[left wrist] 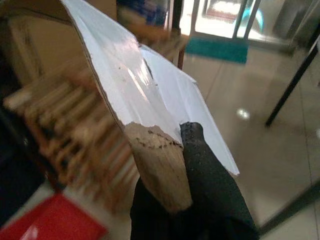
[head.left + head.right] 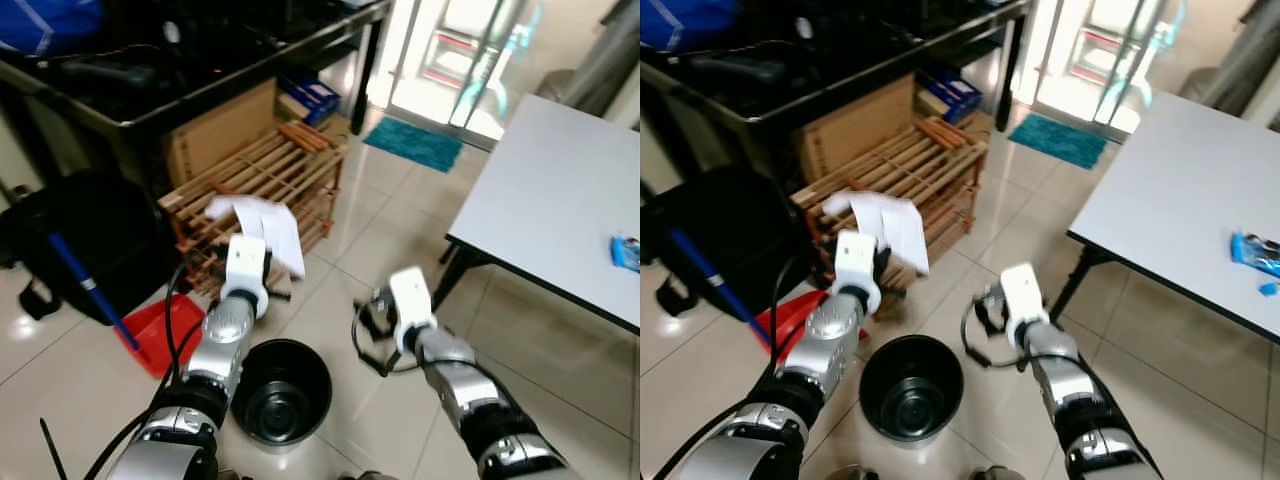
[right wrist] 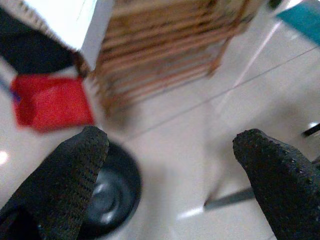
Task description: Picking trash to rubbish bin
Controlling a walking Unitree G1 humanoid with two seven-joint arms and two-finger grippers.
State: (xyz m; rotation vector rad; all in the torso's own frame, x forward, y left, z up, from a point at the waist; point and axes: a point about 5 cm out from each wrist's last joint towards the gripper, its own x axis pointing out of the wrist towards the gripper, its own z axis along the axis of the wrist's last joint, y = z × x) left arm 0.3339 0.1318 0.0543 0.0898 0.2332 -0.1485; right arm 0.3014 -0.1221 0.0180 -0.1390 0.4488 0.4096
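My left gripper holds a white card, torn and bent, above the floor in front of the wooden rack. The black bin stands on the tiles just below, between my two arms. My right gripper hangs near the bin's right side; its fingers are open and empty. A red dustpan lies left of my left arm. The grey table carries a blue packet.
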